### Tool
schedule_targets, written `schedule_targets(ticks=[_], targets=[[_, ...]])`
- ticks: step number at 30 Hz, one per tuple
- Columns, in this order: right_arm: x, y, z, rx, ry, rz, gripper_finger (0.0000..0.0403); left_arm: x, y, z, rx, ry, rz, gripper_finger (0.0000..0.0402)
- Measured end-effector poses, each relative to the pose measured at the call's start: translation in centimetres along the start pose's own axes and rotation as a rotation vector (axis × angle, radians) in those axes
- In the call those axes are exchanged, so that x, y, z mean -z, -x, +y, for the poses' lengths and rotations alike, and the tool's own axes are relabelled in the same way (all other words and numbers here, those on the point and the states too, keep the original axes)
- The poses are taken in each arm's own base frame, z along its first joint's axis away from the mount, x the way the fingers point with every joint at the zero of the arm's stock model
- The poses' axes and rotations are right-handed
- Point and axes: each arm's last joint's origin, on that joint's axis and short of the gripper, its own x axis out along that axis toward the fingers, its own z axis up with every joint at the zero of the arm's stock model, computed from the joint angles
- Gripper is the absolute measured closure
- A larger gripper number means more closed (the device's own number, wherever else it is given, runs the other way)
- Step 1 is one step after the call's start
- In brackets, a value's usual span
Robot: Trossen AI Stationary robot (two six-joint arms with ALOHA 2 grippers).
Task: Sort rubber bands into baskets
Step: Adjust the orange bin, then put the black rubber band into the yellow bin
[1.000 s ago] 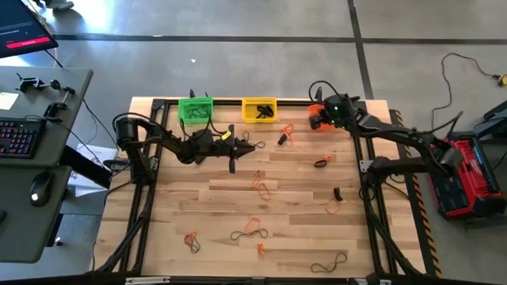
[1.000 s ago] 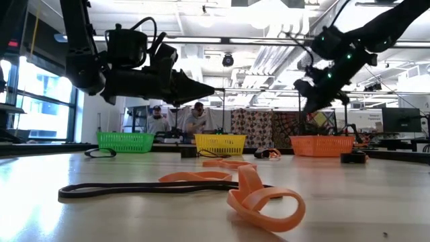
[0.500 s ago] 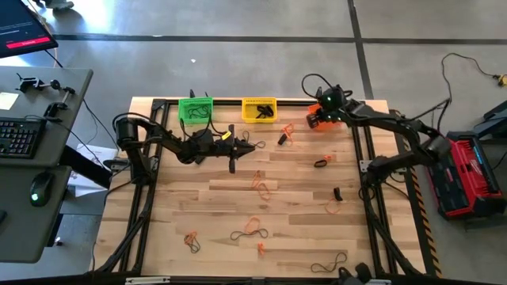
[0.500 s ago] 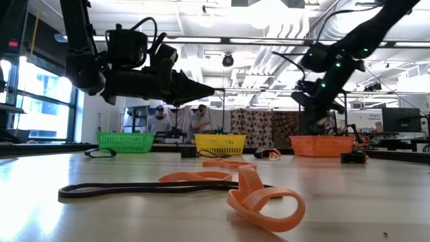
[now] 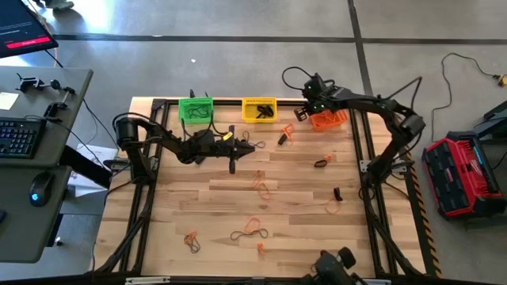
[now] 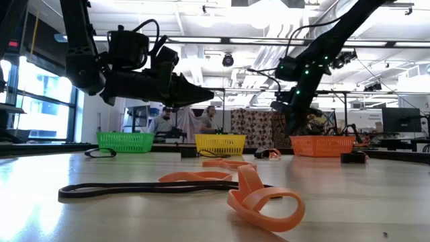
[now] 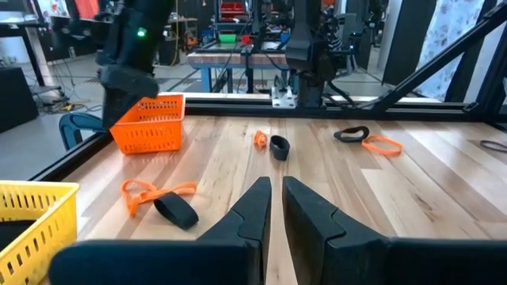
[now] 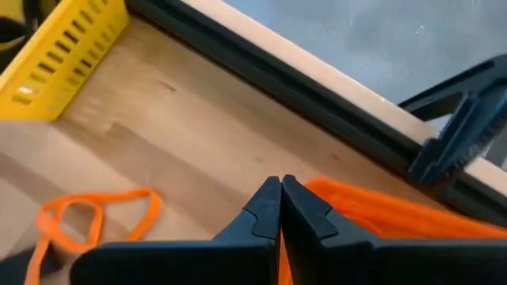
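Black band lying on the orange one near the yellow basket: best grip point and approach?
Judging by its pose, take the black band at its raised, folded end, coming straight down with jaws across the strip. It lies flat on the table, overlapping the orange band, so a side approach would likely snag both. The left gripper is nearest.

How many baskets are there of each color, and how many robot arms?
Green basket: 1
Yellow basket: 1
Orange basket: 1
Robot arms: 2, the left gripper over the table's middle, the right gripper by the orange basket
Total: 3 baskets and 2 arms, 5 things
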Motion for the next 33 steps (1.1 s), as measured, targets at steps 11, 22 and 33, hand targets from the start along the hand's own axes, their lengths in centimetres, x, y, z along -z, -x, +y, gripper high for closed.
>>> schedule_targets(ticks=[11,22,33], targets=[[-0.9,-0.7,-1.9,0.101,-0.081,0.017,0.0403,0.2,0.0,0.0,-0.001,-0.004,0.017,0.0377],[-1.7,2.9,-1.2,0.084,-0.016,-0.097,0.0403,0.2,0.0,0.0,-0.002,-0.013,0.017,0.0377],[1.4,9.5,6.5,-0.070,0.307,-0.097,0.0403,0.2,0.0,0.0,-0.003,-0.023,0.019,0.0377]])
